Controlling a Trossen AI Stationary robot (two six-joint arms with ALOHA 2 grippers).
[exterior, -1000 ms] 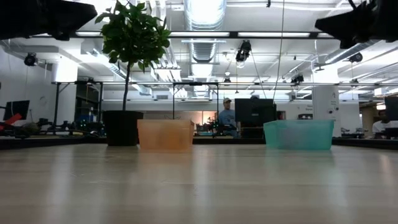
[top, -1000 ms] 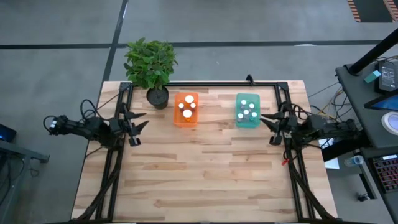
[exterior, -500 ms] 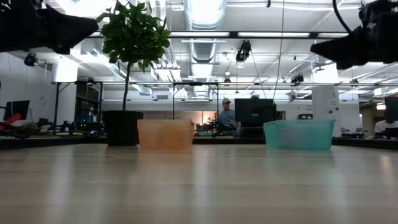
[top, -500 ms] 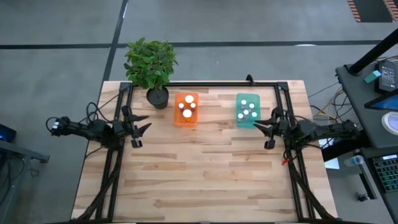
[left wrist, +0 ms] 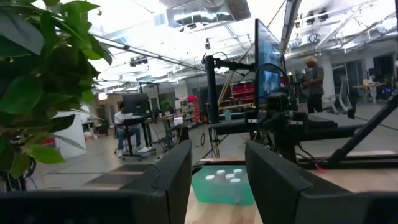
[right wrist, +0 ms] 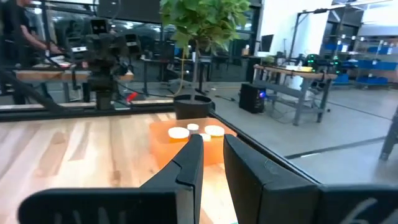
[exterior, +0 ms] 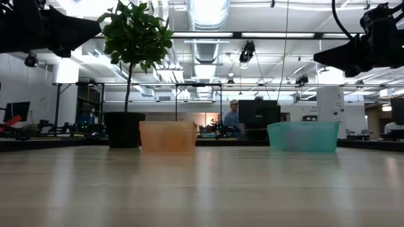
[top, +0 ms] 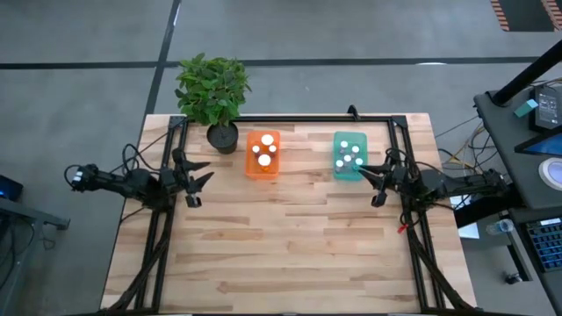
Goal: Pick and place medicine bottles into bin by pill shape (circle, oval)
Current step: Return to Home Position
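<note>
both grippers empty and raised, every visible bottle inside the two tubs

the left gripper (top: 198, 181) hangs over the left side of the wooden table (top: 290, 246), fingers spread with nothing between them. the orange tub (top: 263, 154) lies ahead of its tips and a little toward the far edge, well apart from them. four white-capped bottles (top: 264, 161) show in that tub from above. the potted plant (top: 213, 92) stands just beside the tub, on this gripper's side, and its leaves crowd one edge of the left wrist view.

the right gripper (top: 372, 183) faces inward from the opposite side, fingers nearly closed and holding nothing. the teal tub (top: 349, 156) sits just beside its tips as seen from above, though whether they touch cannot be told there. several smaller white caps (top: 349, 158) lie clustered in this tub, too tiny to count surely.

in the right wrist view the narrow gap between the fingers frames the orange tub and its caps. the left wrist view frames the teal tub the same way.

in the low view both grippers are dark shapes in the upper corners, cut off by the frame, well above the tub rims. their fingers cannot be read there. the tubs' cloudy walls hide the bottles in this view. no view shows labels or pill shapes clearly enough to tell. a seated person (exterior: 231, 115) shows far behind, between the tubs
</note>
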